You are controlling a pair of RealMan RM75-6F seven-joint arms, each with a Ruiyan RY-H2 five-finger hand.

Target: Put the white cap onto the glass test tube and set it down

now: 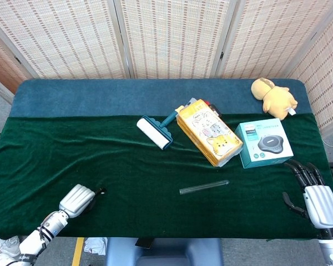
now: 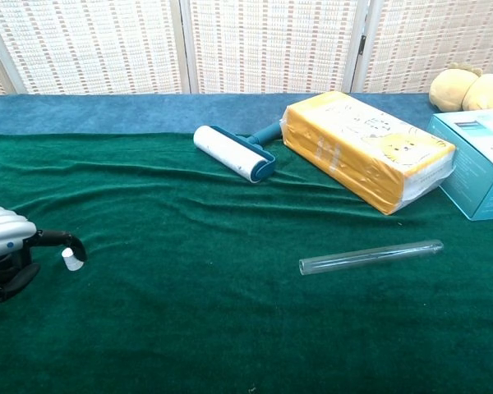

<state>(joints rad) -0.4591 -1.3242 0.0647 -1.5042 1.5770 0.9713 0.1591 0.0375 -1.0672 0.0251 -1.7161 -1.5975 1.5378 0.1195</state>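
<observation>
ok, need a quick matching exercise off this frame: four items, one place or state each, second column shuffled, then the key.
Column 1:
1. white cap
2. glass test tube
3. lint roller
4. right hand

Column 2:
A. lying on the green cloth, uncapped
B. far from the tube, fingers spread, holding nothing
C. at the left hand's fingertip
D. beside the yellow pack

Pairs: 1-C, 2-A, 3-D, 4-B

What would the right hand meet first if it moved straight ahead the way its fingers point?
Probably the teal box. The right hand, open by the table's near right edge, points its fingers away and slightly left, toward that box. Depth is unclear; it might pass just beside the box.
</observation>
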